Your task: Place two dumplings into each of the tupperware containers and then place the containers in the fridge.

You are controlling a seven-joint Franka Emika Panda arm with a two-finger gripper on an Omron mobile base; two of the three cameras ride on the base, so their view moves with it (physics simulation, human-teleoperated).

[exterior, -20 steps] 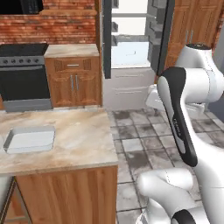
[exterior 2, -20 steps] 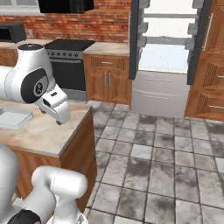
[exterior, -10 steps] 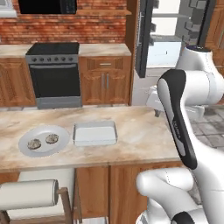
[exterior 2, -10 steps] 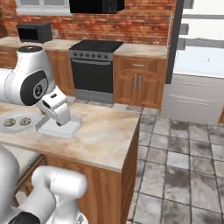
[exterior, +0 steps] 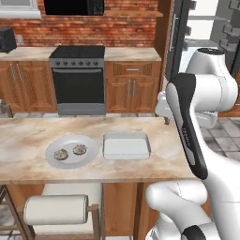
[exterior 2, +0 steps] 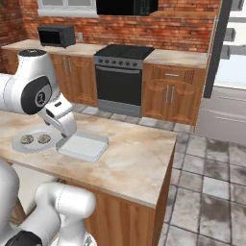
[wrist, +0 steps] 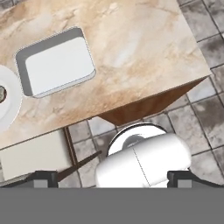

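A pale rectangular tupperware container (exterior: 126,145) (exterior 2: 82,146) (wrist: 57,63) lies empty on the marble island counter (exterior: 140,124). Just left of it, a round white plate (exterior: 71,159) (exterior 2: 19,144) carries two speckled dumplings (exterior: 61,153) (exterior: 79,149) (exterior 2: 27,139). My gripper (wrist: 113,177) (exterior 2: 68,134) hangs open above the counter, near the container's right end, with nothing between its fingers. In the left base view the hand is mostly hidden behind the arm. The fridge (exterior: 206,33) (exterior 2: 230,72) stands open at the right, with its dark door (exterior: 176,33) swung out.
A black oven (exterior: 77,79) and wooden cabinets (exterior: 132,86) line the back wall, with a microwave (exterior 2: 56,36) on the counter at the left. A cream padded chair stands at the island's front. Grey tile floor (exterior 2: 211,182) lies right of the island.
The whole picture has shifted as the base moved: the island, plate and container now sit central and the fridge is at the right edge. The gripper stays open.
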